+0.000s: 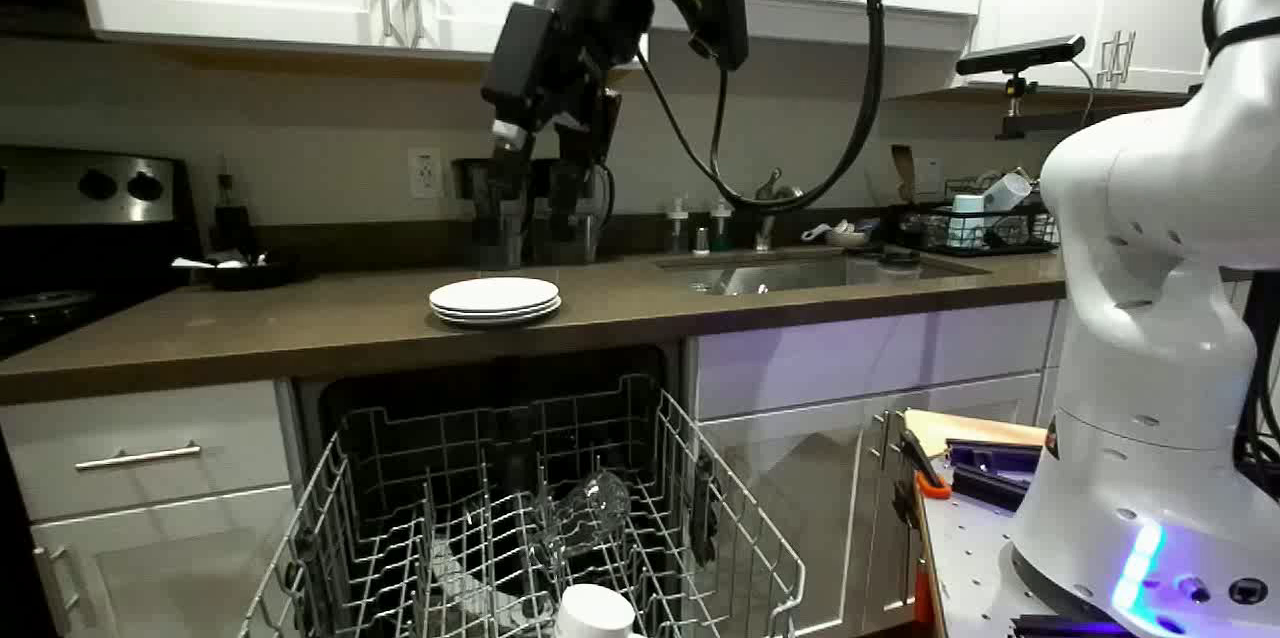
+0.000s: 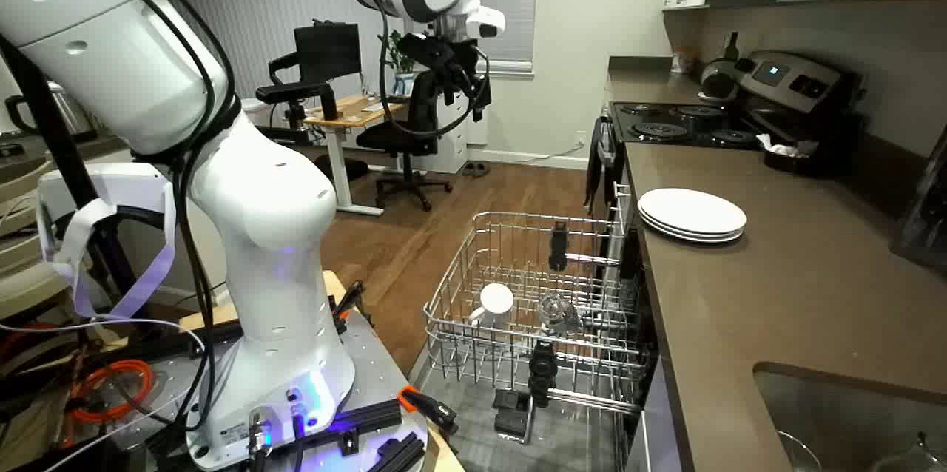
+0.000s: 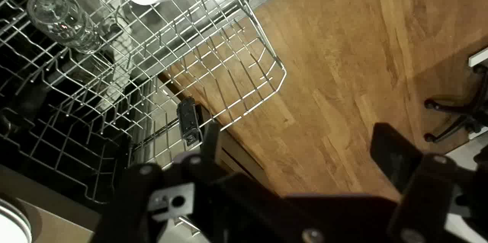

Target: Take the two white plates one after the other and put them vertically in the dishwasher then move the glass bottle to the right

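Since the white plates (image 1: 495,295) lie stacked flat on the worktop (image 1: 280,323), near its edge above the dishwasher (image 1: 450,381), the carry down should be short. The wire rack (image 1: 733,483) stands pulled out, likely so that each plate can be slotted in upright. Spread wide around nothing, the hand (image 3: 296,134) seems ready to take a plate. Within the rack the glass bottle (image 3: 61,20) lies tilted, probably to be shifted right afterwards.

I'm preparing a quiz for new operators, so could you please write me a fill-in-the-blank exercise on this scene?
Stacked on the countertop are white dinner ____.
In the dishwasher rack, the mug near the glass bottle is coloured ____.
The gripper, its jaws apart, holds ____.

Missing words: plates; white; nothing.
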{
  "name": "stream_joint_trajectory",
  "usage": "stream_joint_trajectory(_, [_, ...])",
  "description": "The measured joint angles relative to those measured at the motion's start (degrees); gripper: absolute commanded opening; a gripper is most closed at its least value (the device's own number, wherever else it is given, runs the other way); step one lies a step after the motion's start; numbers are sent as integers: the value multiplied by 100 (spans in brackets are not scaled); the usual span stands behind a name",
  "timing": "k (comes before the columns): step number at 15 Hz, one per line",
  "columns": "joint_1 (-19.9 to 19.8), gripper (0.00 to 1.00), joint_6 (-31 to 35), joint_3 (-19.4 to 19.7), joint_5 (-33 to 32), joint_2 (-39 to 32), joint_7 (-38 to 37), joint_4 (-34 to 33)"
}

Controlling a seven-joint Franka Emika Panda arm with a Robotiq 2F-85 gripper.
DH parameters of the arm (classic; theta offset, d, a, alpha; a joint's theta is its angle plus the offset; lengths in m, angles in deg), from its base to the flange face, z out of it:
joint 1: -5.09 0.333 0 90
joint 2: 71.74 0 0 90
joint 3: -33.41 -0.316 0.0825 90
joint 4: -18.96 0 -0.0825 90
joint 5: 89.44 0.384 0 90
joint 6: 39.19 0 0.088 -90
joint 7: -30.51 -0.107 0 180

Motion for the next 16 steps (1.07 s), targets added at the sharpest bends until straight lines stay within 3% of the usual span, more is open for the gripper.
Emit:
stream_joint_trajectory(11, [-10, 100, -17, -2, -75, -43, 0, -5])
stream_joint_trajectory(14, [-151, 100, -72, -50, -532, -452, -119, -243])
stream_joint_trajectory(16, [-361, 100, -215, -115, -1166, -1075, -379, -756])
